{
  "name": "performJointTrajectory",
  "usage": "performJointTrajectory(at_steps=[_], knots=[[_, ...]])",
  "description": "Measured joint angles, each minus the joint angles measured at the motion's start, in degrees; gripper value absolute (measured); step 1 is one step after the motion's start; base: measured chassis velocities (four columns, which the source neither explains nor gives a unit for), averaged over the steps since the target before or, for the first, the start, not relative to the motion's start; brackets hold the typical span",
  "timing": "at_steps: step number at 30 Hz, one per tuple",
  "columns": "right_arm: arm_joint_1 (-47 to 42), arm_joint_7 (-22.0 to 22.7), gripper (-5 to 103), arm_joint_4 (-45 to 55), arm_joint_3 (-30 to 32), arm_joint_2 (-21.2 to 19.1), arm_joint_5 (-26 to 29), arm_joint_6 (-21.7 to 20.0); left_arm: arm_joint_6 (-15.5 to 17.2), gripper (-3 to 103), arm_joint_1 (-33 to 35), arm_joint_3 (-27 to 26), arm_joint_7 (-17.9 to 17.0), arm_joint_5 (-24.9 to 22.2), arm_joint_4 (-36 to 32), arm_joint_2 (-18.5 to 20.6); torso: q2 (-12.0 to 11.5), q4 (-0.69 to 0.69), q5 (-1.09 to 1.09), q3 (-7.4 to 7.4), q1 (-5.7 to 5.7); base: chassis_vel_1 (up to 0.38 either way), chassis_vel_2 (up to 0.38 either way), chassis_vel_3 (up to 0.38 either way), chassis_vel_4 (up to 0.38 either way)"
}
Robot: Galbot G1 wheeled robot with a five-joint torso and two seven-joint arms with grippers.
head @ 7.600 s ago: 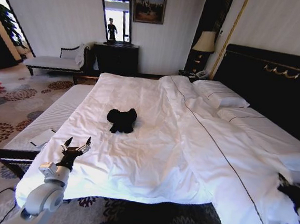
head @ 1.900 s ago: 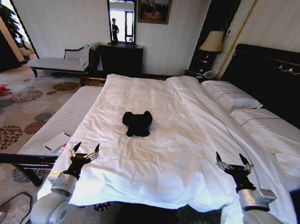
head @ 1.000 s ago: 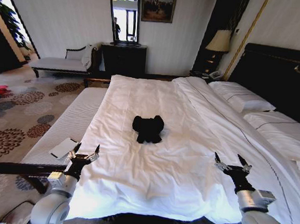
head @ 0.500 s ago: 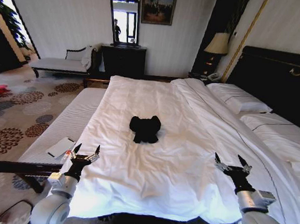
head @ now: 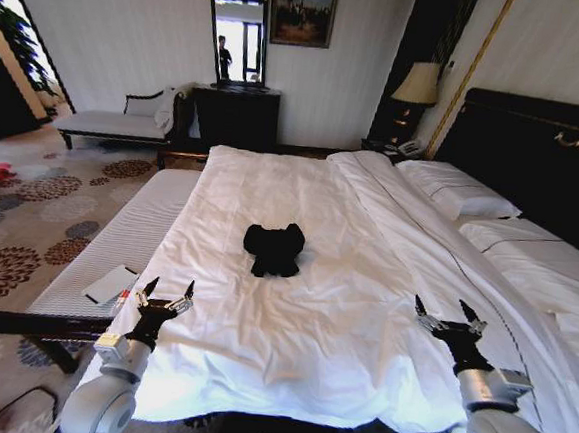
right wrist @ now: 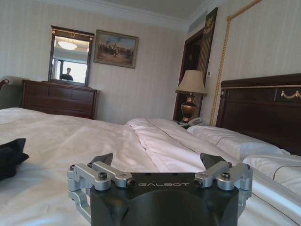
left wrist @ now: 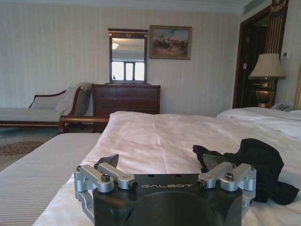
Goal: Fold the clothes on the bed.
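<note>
Black "GALBOT" hand, silver screwed finger links.

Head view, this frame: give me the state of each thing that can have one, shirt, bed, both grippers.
Black T-shirt: crumpled in a heap mid-bed, not folded, untouched.
Bed: made, white duvet spread over it with light wrinkles, pillows at the headboard.
Left gripper: open, holding nothing, raised over the near left edge of the bed.
Right gripper: open, holding nothing, raised over the near right part of the bed.
</note>
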Motion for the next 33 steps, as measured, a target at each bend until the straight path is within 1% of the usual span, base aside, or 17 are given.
performJointTrajectory(at_steps=[9,12,14,17,18,19,20,21,22,23,24,26,28,29,31,32,33], knots=[[0.71,0.38,100,-0.55,-0.13,-2.23,0.66,0.12,1.55,100,-3.37,1.00,-0.99,-1.58,1.23,1.43,-0.01,0.01,0.00,0.00,0.01,-0.026,-0.022,0.027,0.019],[1.34,0.38,100,-0.47,-0.09,-4.68,2.39,-0.40,2.68,100,-6.47,2.44,-1.69,-3.47,3.39,3.29,0.00,0.01,-0.02,0.00,0.00,0.000,0.000,0.000,0.000],[1.48,0.38,100,-0.39,-0.07,-5.11,2.71,-0.59,2.84,100,-6.98,2.69,-1.81,-3.78,3.71,3.58,0.00,0.00,-0.02,0.00,0.00,0.000,0.000,0.000,0.000],[4.22,1.13,100,0.10,-0.02,-9.78,7.29,-4.21,4.84,100,-13.21,5.00,-3.02,-9.15,6.95,7.40,0.00,-0.02,-0.01,0.00,0.01,0.000,0.000,0.000,0.000],[4.22,1.13,100,0.10,-0.02,-9.78,7.29,-4.21,4.84,100,-13.21,5.00,-3.02,-9.15,6.95,7.40,0.00,-0.02,-0.01,0.00,0.01,0.000,0.000,0.000,0.000],[5.43,1.43,100,0.02,-0.31,-10.93,8.94,-5.24,5.15,100,-14.47,5.30,-3.07,-10.49,7.64,8.27,-0.01,-0.02,-0.01,0.00,0.01,0.000,0.000,0.000,0.000],[7.93,1.80,100,-0.57,-1.45,-13.30,11.86,-6.69,5.53,100,-16.61,5.49,-3.11,-13.00,8.94,9.91,-0.01,-0.01,-0.01,0.01,0.02,0.000,0.000,0.000,0.000],[7.93,1.80,100,-0.57,-1.45,-13.30,11.86,-6.69,5.53,100,-16.61,5.49,-3.11,-13.00,8.94,9.91,-0.01,-0.01,-0.01,0.01,0.02,0.000,0.000,0.000,0.000],[9.98,1.91,100,-1.26,-2.46,-15.30,14.17,-7.54,5.71,100,-18.20,6.02,-3.12,-14.61,9.92,11.06,-0.02,0.05,0.01,0.01,0.02,0.000,0.000,0.000,0.000],[10.49,1.91,100,-1.50,-2.71,-15.87,14.81,-7.77,5.77,100,-18.93,6.34,-3.10,-15.18,10.31,11.51,-0.01,0.05,0.00,0.01,0.02,0.000,0.000,0.000,0.000],[12.57,1.96,100,-2.77,-3.80,-18.39,17.47,-8.87,5.90,100,-23.43,8.59,-3.00,-17.47,12.53,13.41,-0.01,0.05,0.00,0.01,0.02,0.000,0.000,0.000,0.000],[14.90,2.29,100,-4.77,-5.47,-20.65,19.35,-9.55,5.92,100,-28.80,11.64,-2.37,-19.64,15.11,14.89,-0.01,0.00,-0.02,0.00,0.02,0.000,0.000,0.000,0.000],[15.76,2.40,100,-5.48,-6.17,-21.21,19.77,-9.76,5.96,100,-30.60,12.82,-2.15,-20.50,16.05,15.26,-0.01,-0.03,-0.02,0.00,0.02,0.000,0.000,0.000,0.000],[17.56,2.57,100,-7.12,-7.93,-22.35,20.20,-10.00,6.29,100,-35.38,16.20,-1.50,-22.91,18.78,15.86,-0.01,-0.01,-0.01,0.01,0.02,0.000,0.000,0.000,0.000],[19.24,2.61,100,-8.48,-9.68,-23.01,20.23,-10.13,6.74,100,-41.66,21.37,-0.18,-25.84,22.73,16.04,-0.02,0.03,0.00,0.01,0.02,0.000,0.000,0.000,0.000],[19.57,2.61,100,-8.67,-10.07,-23.03,20.26,-10.18,6.86,100,-43.79,23.16,0.24,-26.81,24.20,15.97,-0.01,0.03,0.00,0.02,0.03,0.000,0.000,0.000,0.000],[19.57,2.61,100,-8.67,-10.07,-23.03,20.26,-10.18,6.86,100,-43.79,23.16,0.24,-26.81,24.20,15.97,-0.01,0.03,0.00,0.02,0.03,0.000,0.000,0.000,0.000]])
